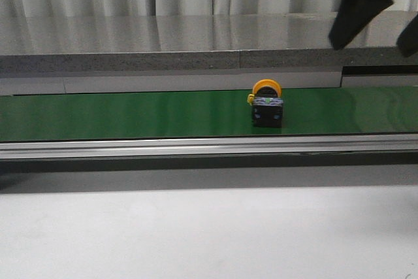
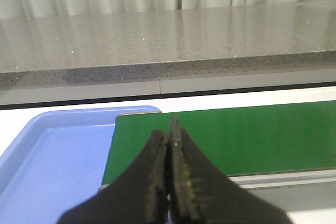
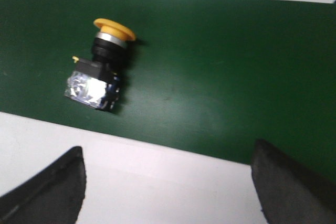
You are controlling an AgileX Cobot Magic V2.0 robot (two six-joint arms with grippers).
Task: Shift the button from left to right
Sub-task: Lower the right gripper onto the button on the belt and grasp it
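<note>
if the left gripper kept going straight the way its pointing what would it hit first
Probably the green belt: the shut left gripper points over its end, beside the blue tray. No button shows in that line, though depth is hard to judge.

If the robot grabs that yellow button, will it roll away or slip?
The button lies on its side on the green belt. Its blocky black body probably stops rolling, though the round cap might pivot it. It looks hard and stiff; the shiny end could be slippery.

Belt is matt green, smooth, rubbery-looking. Button has a glossy yellow plastic cap, black plastic body with shiny foil-like face. Far counter is polished speckled stone.
</note>
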